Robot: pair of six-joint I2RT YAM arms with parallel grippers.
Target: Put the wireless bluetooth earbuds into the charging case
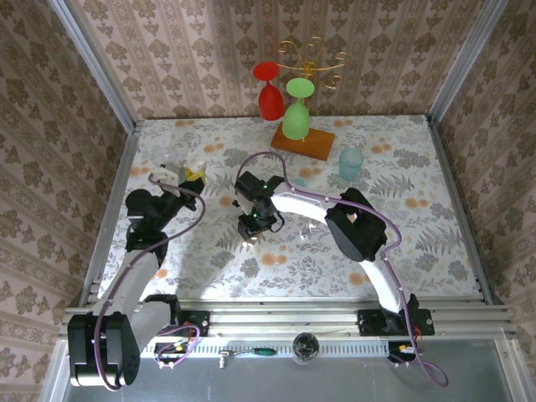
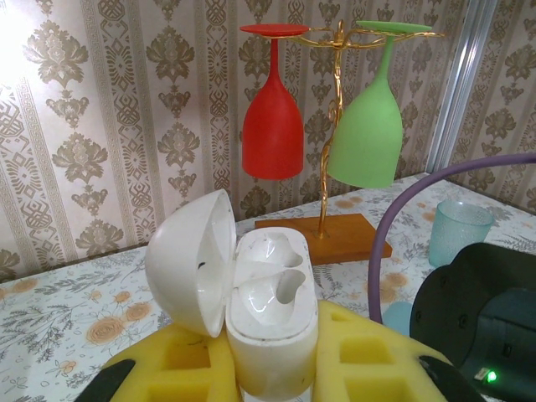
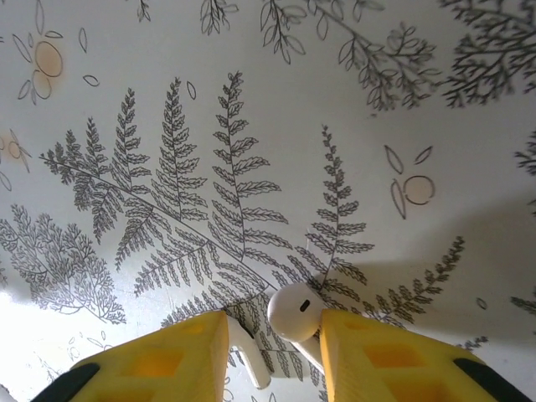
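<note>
Now the earbud (image 3: 295, 311) lies between the half-open fingers of my right gripper (image 3: 274, 327), against the right finger, ungripped; my left gripper (image 2: 272, 364) clamps the open charging case (image 2: 270, 306).

No word, brand, number or sign is readable, not even on the case (image 2: 272, 327) or earbud (image 3: 293, 310) between the fingers (image 2: 368, 360).

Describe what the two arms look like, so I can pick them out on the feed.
The left arm and right arm match: white tubular links, bulky black joints, a purple cable looping along each. Their fingers are yellow blocks with square recesses and black bases. A green light glows on the right wrist.
</note>
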